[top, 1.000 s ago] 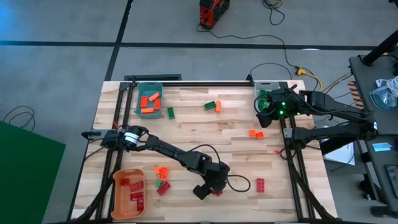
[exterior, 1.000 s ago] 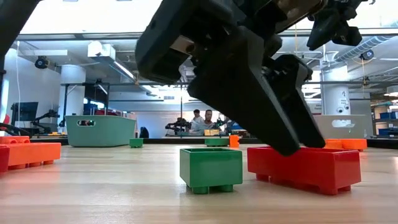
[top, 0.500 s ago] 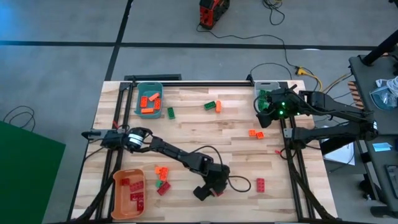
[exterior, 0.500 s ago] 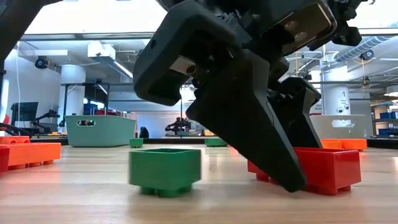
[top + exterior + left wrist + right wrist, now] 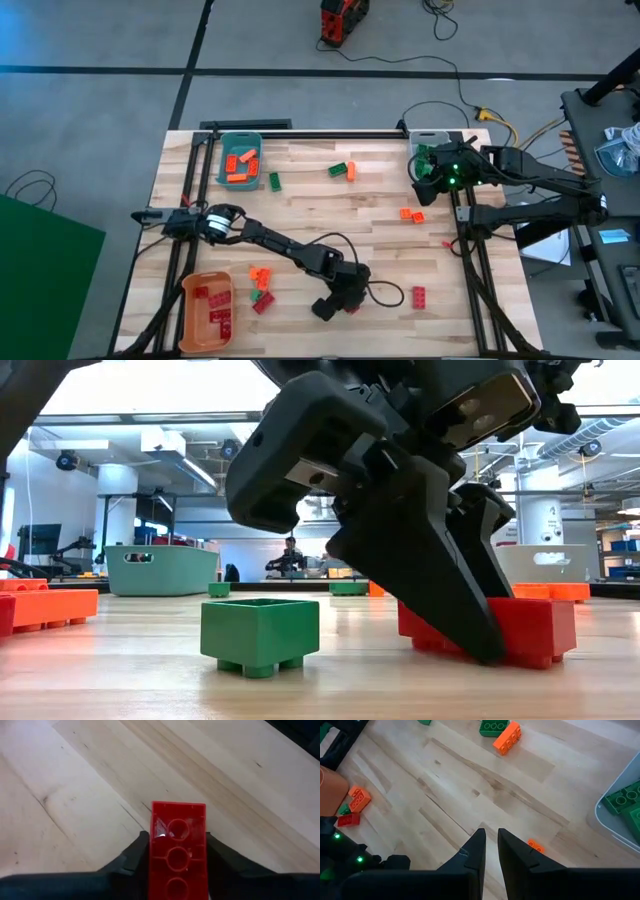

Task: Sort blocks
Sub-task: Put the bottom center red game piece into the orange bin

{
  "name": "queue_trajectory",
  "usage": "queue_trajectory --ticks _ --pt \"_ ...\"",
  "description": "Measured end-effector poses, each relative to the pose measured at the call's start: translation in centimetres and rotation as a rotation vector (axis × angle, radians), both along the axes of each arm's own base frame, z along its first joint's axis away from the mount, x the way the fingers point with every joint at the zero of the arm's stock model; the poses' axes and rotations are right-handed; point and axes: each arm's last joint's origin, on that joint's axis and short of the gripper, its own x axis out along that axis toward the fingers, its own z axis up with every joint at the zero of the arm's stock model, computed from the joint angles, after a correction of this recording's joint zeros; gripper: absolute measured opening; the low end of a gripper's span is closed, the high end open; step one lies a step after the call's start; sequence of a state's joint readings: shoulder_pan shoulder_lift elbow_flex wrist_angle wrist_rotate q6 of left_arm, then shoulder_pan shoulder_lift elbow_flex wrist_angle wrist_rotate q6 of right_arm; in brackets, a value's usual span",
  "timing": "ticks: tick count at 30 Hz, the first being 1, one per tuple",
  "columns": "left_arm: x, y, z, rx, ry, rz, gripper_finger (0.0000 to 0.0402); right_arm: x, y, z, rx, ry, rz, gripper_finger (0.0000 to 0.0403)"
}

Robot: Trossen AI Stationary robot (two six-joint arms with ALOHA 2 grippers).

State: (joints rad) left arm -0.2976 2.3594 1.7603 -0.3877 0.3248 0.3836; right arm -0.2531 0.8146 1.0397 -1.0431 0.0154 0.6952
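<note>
My left gripper (image 5: pixel 338 304) is down at the table's near middle, shut on a red block (image 5: pixel 177 845) that lies with its hollow underside up. Just to the left of it a green block (image 5: pixel 260 636) rests studs-down on the wood. Other blocks lie loose: a green and orange pair (image 5: pixel 342 170), a green one (image 5: pixel 274 181), orange ones (image 5: pixel 410 213), a red one (image 5: pixel 419 296), and a small cluster (image 5: pixel 260 286). My right gripper (image 5: pixel 491 851) hovers shut and empty near the grey bin (image 5: pixel 428 137) at the far right. My left gripper pinches the red block's two long sides (image 5: pixel 154 851) between its two fingers (image 5: pixel 138 855). The fingers come slanting down from above and lie across the block. The block sits level, with its studs on the table (image 5: pixel 535 656).
A teal bin (image 5: pixel 222 142) holding orange blocks stands at the far left. An orange bin (image 5: pixel 186 292) with red blocks is at the near left corner. The grey bin holds green blocks (image 5: pixel 625 802). A black cable (image 5: pixel 385 296) loops beside the left gripper.
My left gripper has come down, so that its fingertip, earlier at the red block's top, now reaches the table beside it. The green block has slid along the table toward the left edge, away from the red block, and stays studs-down.
</note>
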Motion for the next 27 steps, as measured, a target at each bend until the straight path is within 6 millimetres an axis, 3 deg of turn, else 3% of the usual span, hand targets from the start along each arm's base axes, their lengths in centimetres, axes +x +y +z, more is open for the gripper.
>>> queue_trajectory --ticks 8,17,23,27 --pt "-0.4 0.6 1.2 0.034 0.055 0.051 0.0111 0.0 0.0 0.0 0.0 0.0 -0.001 0.0041" --pt "1.3 2.3 8.0 0.057 0.043 0.139 0.0111 0.0 0.0 0.0 0.0 0.0 -0.002 0.0041" --pt "1.1 4.6 10.5 0.043 0.154 0.334 0.0111 0.0 0.0 0.0 0.0 -0.001 -0.001 0.0041" --pt "0.4 4.8 11.9 0.046 0.148 0.444 0.0111 0.0 0.0 0.0 0.0 -0.001 -0.001 0.0041"
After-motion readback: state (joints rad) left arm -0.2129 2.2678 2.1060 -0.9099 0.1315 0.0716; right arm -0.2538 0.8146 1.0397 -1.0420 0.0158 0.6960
